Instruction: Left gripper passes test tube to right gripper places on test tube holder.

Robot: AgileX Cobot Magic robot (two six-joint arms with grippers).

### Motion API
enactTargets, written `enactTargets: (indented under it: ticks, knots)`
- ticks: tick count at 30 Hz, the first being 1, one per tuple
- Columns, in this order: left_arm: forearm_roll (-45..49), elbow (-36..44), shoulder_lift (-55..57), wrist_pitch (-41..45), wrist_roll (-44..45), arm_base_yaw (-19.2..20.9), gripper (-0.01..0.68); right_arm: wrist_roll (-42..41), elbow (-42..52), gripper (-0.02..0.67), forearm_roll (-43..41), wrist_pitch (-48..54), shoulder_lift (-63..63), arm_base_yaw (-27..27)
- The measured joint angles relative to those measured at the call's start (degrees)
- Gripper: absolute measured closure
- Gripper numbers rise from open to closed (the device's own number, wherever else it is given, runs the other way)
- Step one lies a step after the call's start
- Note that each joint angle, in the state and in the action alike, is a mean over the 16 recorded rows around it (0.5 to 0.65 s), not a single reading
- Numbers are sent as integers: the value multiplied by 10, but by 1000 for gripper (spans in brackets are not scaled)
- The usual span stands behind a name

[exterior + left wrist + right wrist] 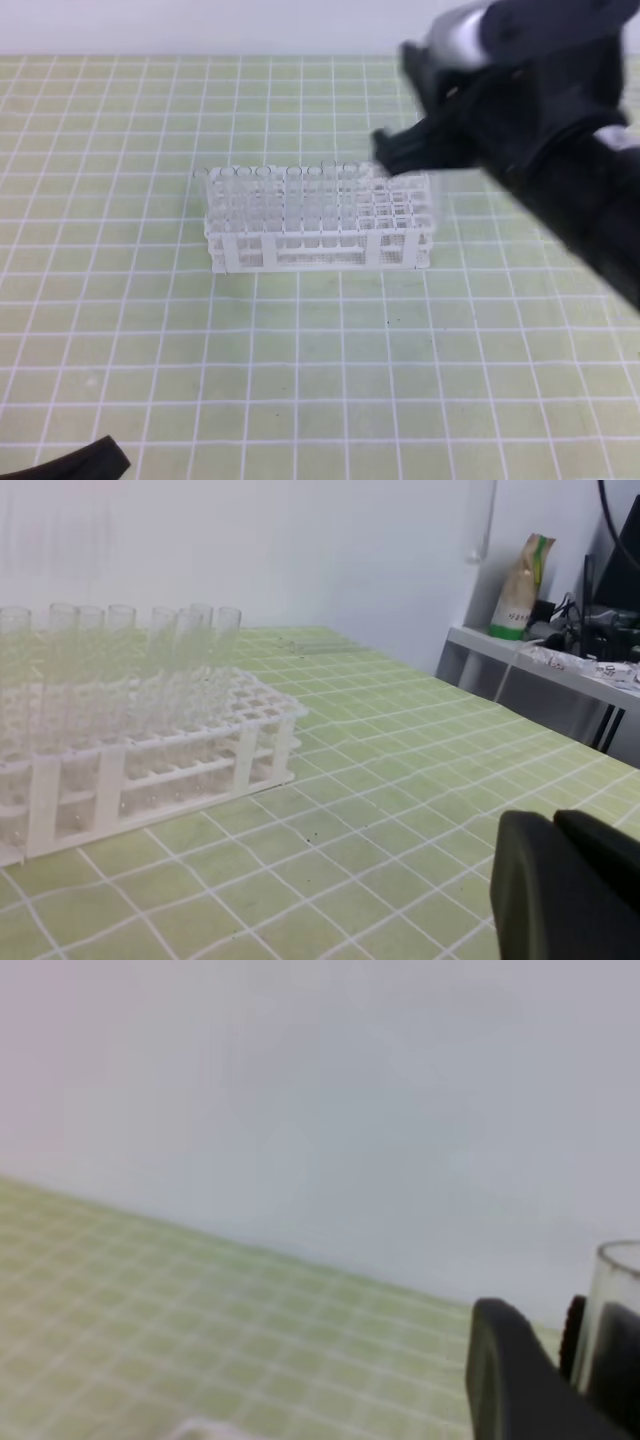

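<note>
The slim clear glass test tube (pixel 612 1310), light, slippery and brittle, stands clamped below its rim in the big silver-topped black right gripper (pixel 400 150) above the white lattice holder (pixel 320 220), best held mid-shaft; the left gripper's (pixel 560 885) opening is unclear

We count one test tube holder (pixel 320 225), a white lattice rack standing on the one gridded green bench (pixel 120 340). In its near rows, toward the left end, we make out about seven clear tubes (pixel 120 650) standing upright in the left wrist view; their outlines blur, so the count is rough. One more test tube (pixel 615 1310) shows in the right wrist view. We see two grippers: the right gripper (pixel 400 150) and the left gripper (pixel 570 880).
</note>
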Motion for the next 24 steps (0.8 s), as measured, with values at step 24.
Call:
enactTargets:
  ticks: [24]
  knots:
    - [-1,-1,-1,0,0,0,672,122,15,641,-116,63,10,-93]
